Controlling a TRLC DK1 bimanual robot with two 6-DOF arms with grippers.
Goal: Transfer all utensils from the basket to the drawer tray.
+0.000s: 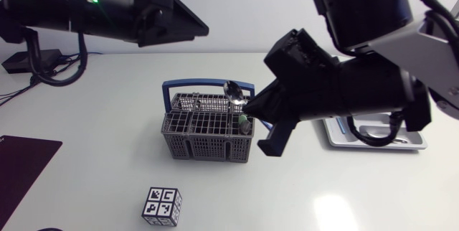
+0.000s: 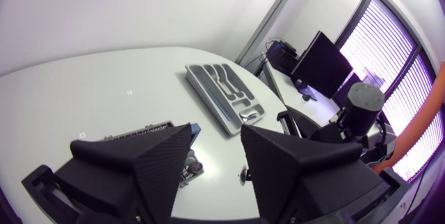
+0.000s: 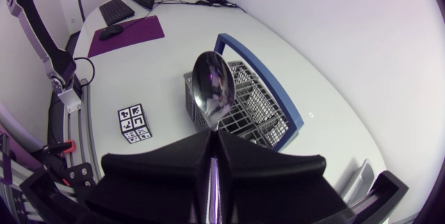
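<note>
The grey cutlery basket [image 1: 204, 132] with a blue handle stands mid-table. My right gripper [image 1: 248, 108] hangs over its right end, shut on the handle of a metal spoon [image 1: 233, 91] whose bowl points up. The right wrist view shows the spoon [image 3: 212, 88] rising from between the closed fingers [image 3: 167, 161] above the basket [image 3: 254, 109]. A dark utensil handle [image 1: 244, 124] stands in the basket's right compartment. The grey drawer tray [image 1: 373, 136] lies to the right, partly hidden by my right arm. My left gripper [image 2: 215, 158] is raised high at the left, open and holding nothing; the tray [image 2: 226, 95] lies ahead of it.
A black-and-white marker cube [image 1: 163, 206] sits near the front edge, left of centre. A dark purple mat [image 1: 21, 161] lies at the table's left edge. Cables trail at the back left.
</note>
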